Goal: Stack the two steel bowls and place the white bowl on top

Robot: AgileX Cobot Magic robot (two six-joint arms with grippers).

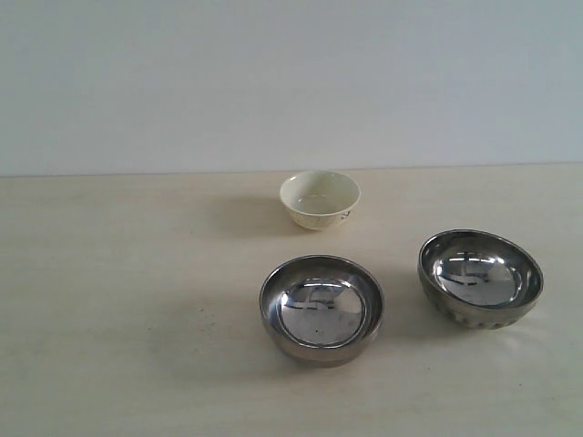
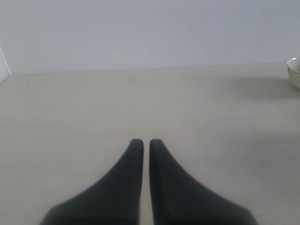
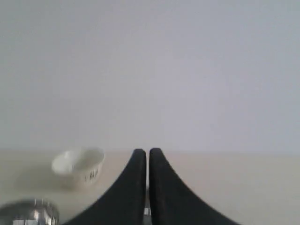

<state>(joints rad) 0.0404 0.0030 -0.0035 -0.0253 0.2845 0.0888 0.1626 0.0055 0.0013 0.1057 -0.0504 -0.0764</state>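
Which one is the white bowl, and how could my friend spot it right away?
Look at the pale table in front of the plain wall. Three bowls sit on it, and the white bowl is farthest back, behind the smooth steel bowl and the fluted steel bowl. It is the smallest, creamy instead of mirror-shiny, with a small dark mark on its side.

A pale cream tabletop with faint wood grain fills the lower part of the exterior view; a few tiny dark specks dot it near the middle; behind it rises a plain, pale grey-white wall, meeting the table in a straight seam; in the left wrist view a tilted white sliver shows at that seam, too cropped to identify.
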